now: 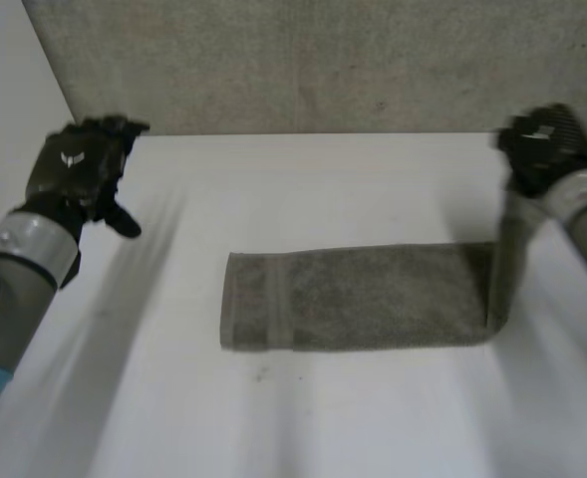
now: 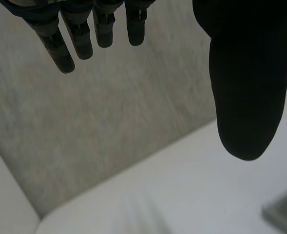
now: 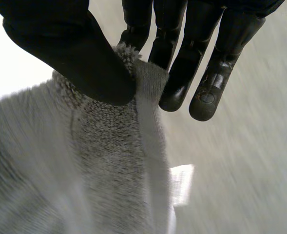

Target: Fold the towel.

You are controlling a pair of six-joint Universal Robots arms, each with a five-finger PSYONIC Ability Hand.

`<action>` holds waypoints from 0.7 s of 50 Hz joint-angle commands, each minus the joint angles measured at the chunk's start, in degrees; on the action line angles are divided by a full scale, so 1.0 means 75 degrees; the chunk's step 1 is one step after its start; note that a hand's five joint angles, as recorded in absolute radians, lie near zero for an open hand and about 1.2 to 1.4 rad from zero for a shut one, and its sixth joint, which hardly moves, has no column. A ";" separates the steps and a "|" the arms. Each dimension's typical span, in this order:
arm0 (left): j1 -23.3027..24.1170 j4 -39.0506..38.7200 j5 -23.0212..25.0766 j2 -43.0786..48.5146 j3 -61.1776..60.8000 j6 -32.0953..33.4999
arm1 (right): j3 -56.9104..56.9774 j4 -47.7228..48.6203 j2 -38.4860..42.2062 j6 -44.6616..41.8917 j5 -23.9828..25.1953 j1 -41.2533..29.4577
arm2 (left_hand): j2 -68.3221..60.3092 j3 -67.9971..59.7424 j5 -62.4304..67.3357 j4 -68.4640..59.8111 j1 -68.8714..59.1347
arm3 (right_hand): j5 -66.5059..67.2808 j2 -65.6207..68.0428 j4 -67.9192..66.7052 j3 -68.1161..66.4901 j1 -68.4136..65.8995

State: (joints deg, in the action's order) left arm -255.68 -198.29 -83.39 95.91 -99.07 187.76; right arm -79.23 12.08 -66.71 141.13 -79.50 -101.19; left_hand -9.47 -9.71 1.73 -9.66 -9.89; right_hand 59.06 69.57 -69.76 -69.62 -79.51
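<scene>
A grey towel [image 1: 358, 297] lies folded into a long strip across the middle of the white table [image 1: 273, 418]. Its right end is lifted off the table and hangs from my right hand [image 1: 540, 145], raised at the far right. In the right wrist view the thumb [image 3: 80, 53] pinches the towel's edge [image 3: 133, 92] against the fingers, with a white label [image 3: 181, 184] hanging below. My left hand [image 1: 79, 167] hovers at the far left, well away from the towel. Its fingers [image 2: 70, 39] are straight and hold nothing.
A grey fabric wall [image 1: 323, 60] stands along the table's back edge. A corner of the towel [image 2: 285, 210] shows beyond my left thumb [image 2: 250, 83] in the left wrist view.
</scene>
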 commanded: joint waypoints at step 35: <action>0.1067 0.1454 -0.0564 0.0677 0.2065 -0.0566 | -0.1936 -0.1024 -0.0153 0.3202 0.0005 -0.1629 | -0.0070 -0.0039 -0.0230 -0.0045 -0.0015 | -0.7875 -0.7942 0.7967 0.7950 0.9268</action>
State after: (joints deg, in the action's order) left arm -248.45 -187.45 -87.62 100.45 -83.57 183.46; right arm -86.76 6.29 -65.40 162.89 -79.88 -121.03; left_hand -9.45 -9.71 1.76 -9.65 -9.89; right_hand 2.25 9.76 -10.22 -9.73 -10.54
